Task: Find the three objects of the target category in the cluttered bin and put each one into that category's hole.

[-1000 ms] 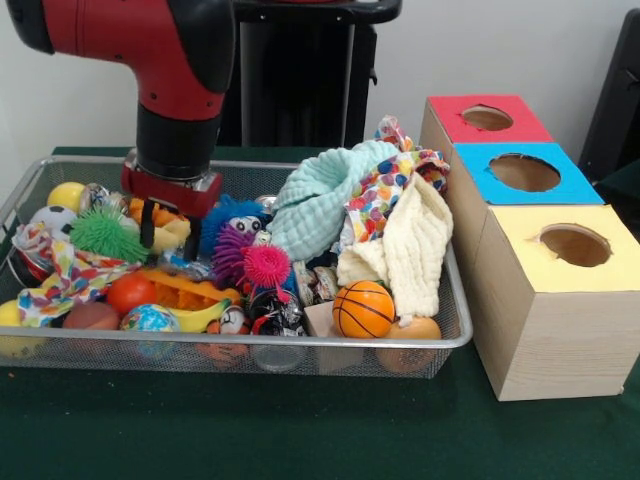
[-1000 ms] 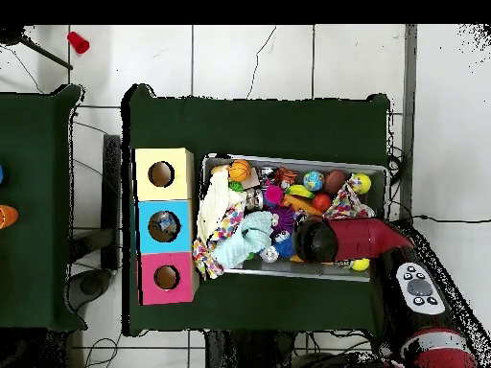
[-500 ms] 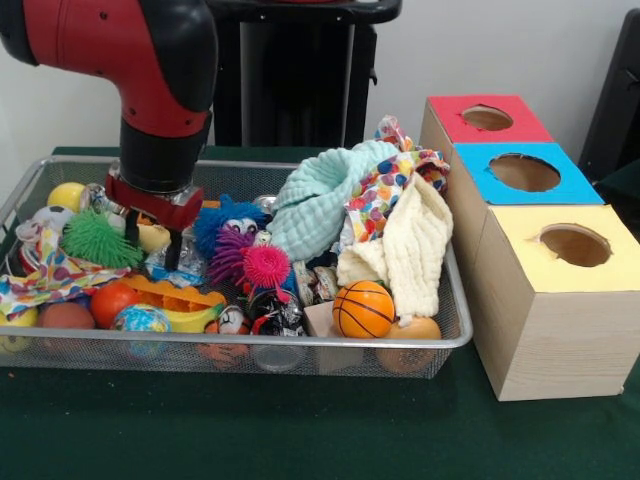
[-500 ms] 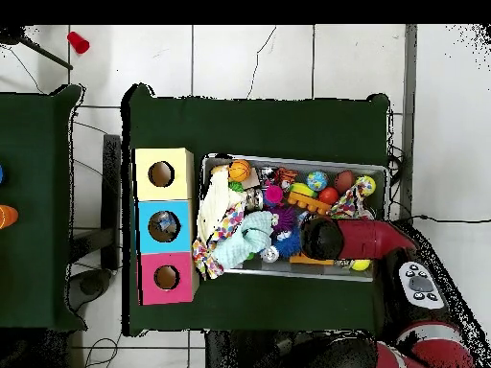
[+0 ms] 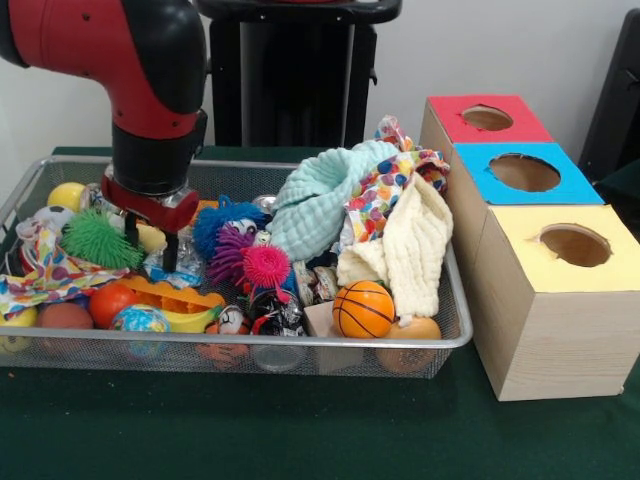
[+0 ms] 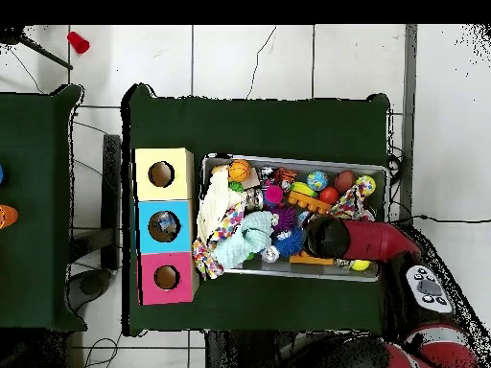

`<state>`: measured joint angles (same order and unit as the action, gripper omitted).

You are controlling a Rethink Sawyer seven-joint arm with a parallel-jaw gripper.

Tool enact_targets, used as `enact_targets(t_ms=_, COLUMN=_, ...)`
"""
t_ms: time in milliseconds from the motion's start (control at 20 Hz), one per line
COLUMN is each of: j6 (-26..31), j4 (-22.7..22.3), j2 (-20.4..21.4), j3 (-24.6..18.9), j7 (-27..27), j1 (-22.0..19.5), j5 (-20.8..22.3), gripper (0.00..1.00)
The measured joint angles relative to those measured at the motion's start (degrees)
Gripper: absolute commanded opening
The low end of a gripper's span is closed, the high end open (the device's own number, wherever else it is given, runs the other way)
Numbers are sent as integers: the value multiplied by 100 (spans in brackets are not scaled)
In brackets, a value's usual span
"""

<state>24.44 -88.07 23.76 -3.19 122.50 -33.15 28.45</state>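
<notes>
- Front view: bright, even indoor light, soft shadows only.
- Mild shine on the red arm.
- Faint shadow under the wire bin on the green cloth.
- Overhead view: floor tiles washed out.

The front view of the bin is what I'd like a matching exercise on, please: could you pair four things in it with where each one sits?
Things:
1. green spiky ball
2. small basketball
3. cream knitted cloth
4. gripper

Places:
A. at the bin's front rim, right of centre
B. draped over the bin's right end, nearest the boxes
C. in the bin's left part, left of the gripper
D. lowered among the toys in the bin's left half

Pairs: 1-C, 2-A, 3-B, 4-D
</notes>
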Motion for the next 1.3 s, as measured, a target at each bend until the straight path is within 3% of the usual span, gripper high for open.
enact_targets(t_ms=250, j6=-253, j4=-321, j2=70, j3=-465, j7=0, j1=-580, j5=-132, gripper=100)
enact_targets(t_ms=550, j6=-1278, j4=-952, j2=180, j3=-964, j7=0, j1=-1187, j5=-162, gripper=100)
enact_targets(t_ms=750, j6=-1631, j4=-1181, j2=246, j3=-1095, j7=0, j1=-1183, j5=-166, gripper=100)
enact_targets(t_ms=1300, j6=-1670, j4=-1253, j2=291, j3=-1331, j7=0, j1=-905, j5=-405, gripper=100)
